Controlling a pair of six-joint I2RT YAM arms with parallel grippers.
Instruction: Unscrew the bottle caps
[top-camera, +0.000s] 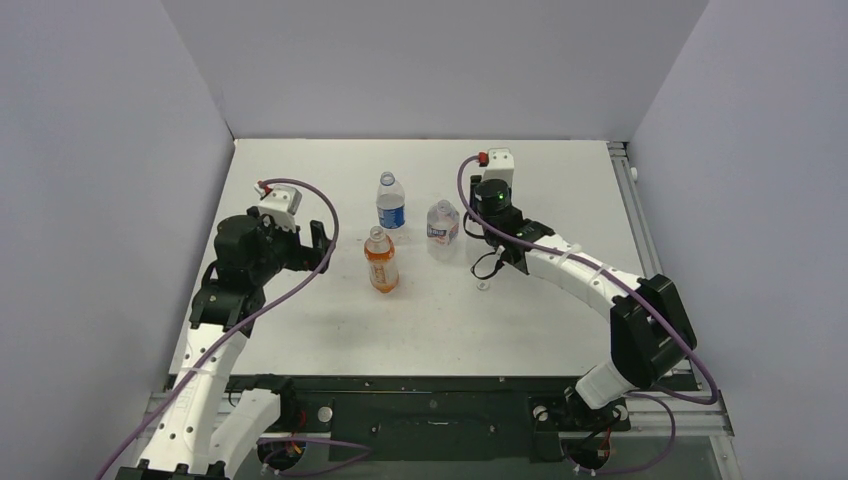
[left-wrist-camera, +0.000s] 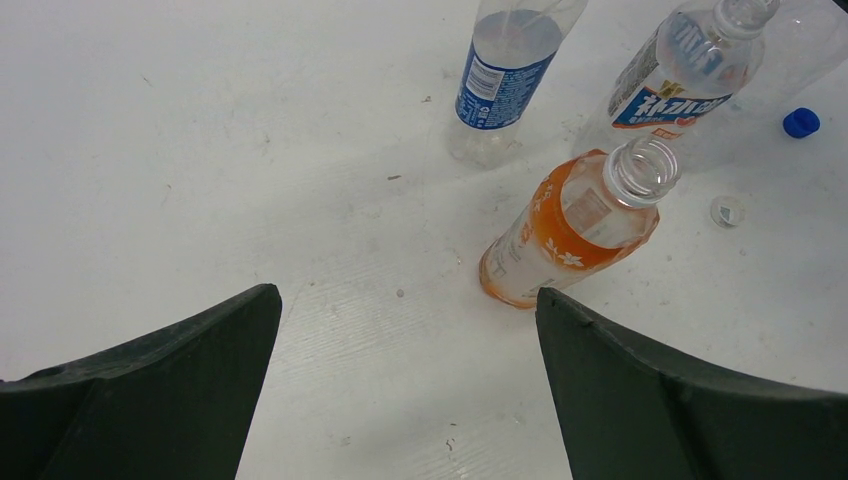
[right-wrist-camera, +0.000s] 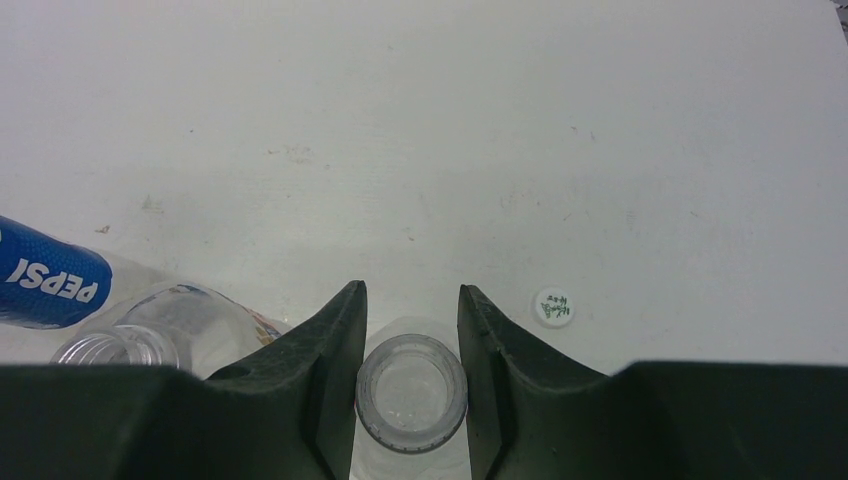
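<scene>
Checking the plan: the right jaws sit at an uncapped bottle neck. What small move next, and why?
Probably open the right gripper and lift clear: the plain bottle its jaws pinch already has a bare neck, and a white cap lies on the table nearby.

White table (top-camera: 450, 335) — pale grey walls (top-camera: 430, 60)

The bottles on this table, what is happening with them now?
Two robot arms are taking caps off bottles. The right hand is shut around the neck of a plain bottle, which is already open. The left hand is open and empty, apart from the orange bottle, also uncapped. A blue cap and a white cap lie loose on the table.
</scene>
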